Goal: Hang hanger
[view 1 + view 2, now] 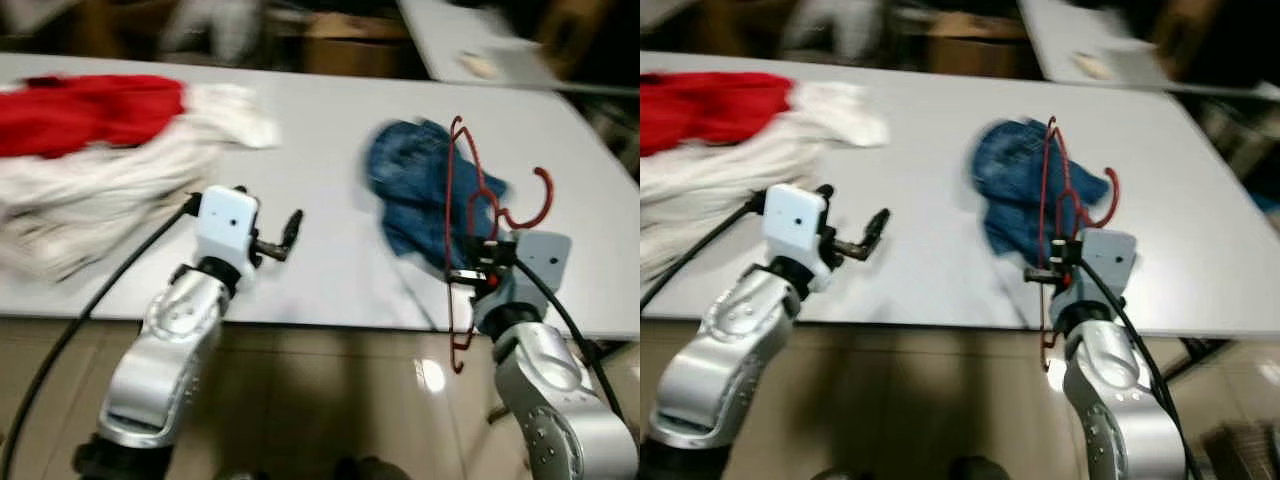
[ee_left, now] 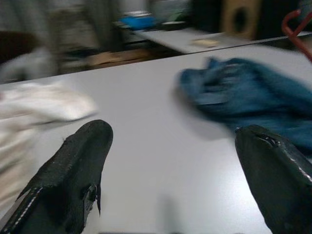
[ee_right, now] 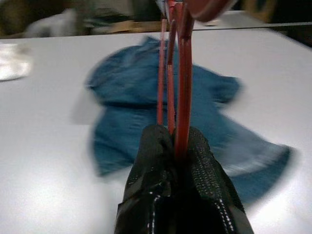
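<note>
The right claw (image 1: 487,262) pinches the red hanger (image 1: 462,240) above the surface's (image 1: 320,140) near edge; the hanger stands on end, long axis upright, hook (image 1: 535,200) curling toward the robot's right; the left claw (image 1: 285,235) hovers spread over bare surface; the right wrist view shows the fingers (image 3: 156,161) pressed on the wires, with the blue garment (image 3: 161,107) beyond; the head views show red and white clothes (image 1: 100,150) at far left.

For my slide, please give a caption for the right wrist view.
Right gripper clamps a thin red wire hanger above a crumpled blue denim garment.
</note>
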### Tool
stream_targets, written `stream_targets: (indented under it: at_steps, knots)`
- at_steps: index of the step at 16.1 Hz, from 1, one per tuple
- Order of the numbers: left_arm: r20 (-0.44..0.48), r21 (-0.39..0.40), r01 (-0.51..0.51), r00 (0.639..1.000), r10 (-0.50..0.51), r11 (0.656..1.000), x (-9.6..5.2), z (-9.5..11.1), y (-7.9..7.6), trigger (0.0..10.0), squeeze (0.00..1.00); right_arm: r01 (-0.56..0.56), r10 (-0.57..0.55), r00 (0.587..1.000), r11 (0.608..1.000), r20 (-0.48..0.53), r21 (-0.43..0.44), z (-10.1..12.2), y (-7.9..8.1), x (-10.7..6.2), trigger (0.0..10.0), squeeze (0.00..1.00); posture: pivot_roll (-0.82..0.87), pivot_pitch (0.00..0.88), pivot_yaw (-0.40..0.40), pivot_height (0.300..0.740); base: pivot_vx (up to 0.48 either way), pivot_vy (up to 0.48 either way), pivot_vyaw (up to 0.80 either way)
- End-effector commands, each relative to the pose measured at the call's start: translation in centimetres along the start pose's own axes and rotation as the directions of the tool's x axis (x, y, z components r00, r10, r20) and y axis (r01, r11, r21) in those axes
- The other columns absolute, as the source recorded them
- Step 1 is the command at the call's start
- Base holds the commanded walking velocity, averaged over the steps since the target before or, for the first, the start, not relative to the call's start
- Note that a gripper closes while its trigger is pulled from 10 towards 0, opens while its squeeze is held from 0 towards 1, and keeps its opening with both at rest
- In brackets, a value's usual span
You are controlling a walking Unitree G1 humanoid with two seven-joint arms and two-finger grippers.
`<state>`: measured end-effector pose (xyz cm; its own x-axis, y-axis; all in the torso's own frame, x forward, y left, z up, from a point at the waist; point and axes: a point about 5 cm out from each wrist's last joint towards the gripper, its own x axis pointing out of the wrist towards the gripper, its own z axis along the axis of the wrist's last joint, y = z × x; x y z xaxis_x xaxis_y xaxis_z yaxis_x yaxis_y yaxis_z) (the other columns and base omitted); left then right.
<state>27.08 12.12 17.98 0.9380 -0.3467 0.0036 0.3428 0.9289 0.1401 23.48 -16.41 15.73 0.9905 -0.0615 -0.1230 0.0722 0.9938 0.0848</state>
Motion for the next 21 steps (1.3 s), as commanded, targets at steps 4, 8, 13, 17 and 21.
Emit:
stream_targets:
  at_steps: [4, 8, 13, 17, 21]
  knots:
    - [0.011, -0.018, -0.014, 1.000, 0.015, 1.000, -0.15, 0.13, 0.10, 10.0, 0.00, 0.024, -0.024, 1.000, 1.000, -0.005, -0.009, 0.08, -0.28, -0.05, 10.0, 0.00, 0.02, 0.061, -0.062, 0.740, 0.000, 0.000, -0.19]
    - [0.034, -0.028, 0.009, 0.999, -0.008, 1.000, -0.28, 0.10, -0.04, 10.0, 0.00, 0.017, -0.017, 1.000, 0.999, 0.015, -0.050, 0.25, -0.34, -0.03, 10.0, 0.00, 0.02, 0.064, -0.061, 0.740, 0.000, 0.000, 0.00]
    - [0.030, -0.027, 0.018, 0.999, -0.017, 0.999, -0.14, 0.00, -0.18, 10.0, 0.00, 0.016, -0.016, 1.000, 1.000, 0.004, -0.022, 0.12, -0.24, 0.08, 10.0, 0.00, 0.02, 0.069, -0.061, 0.740, 0.000, 0.000, -0.46]
    - [0.025, -0.020, 0.024, 0.999, -0.024, 1.000, -0.04, -0.02, -0.19, 10.0, 0.00, 0.033, -0.033, 0.999, 0.999, 0.005, -0.031, 0.14, -0.39, 0.21, 10.0, 0.00, 0.02, 0.068, -0.060, 0.740, 0.000, 0.000, -0.23]
    - [0.022, -0.023, 0.017, 1.000, -0.017, 1.000, -0.03, -0.12, -0.06, 10.0, 0.00, 0.035, -0.033, 0.999, 0.995, 0.024, -0.089, 0.33, -0.50, 0.29, 10.0, 0.00, 0.02, 0.064, -0.060, 0.740, 0.000, 0.000, 0.00]
